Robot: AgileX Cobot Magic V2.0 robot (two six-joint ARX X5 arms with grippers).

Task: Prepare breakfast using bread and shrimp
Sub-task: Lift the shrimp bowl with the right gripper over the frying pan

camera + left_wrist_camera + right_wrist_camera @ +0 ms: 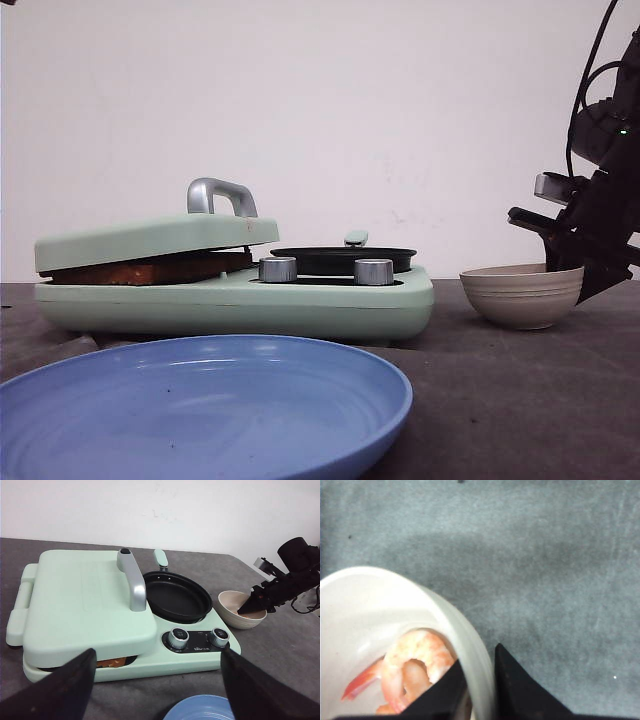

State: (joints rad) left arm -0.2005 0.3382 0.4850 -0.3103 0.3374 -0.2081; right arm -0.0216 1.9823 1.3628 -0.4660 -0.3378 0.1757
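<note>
Shrimp lying inside bowl, right gripper fingers straddling rim, nearly closed; bare table beyond. Left gripper hanging wide open, holding nothing.

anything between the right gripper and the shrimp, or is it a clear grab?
Yes: the bowl wall. The right gripper straddles the rim, one of the jaws inside next to the shrimp, the other outside. Closing from here would likely pinch the wall rather than the shrimp.

No legible text; only tiny unreadable print on the cooker's control panel.
</note>
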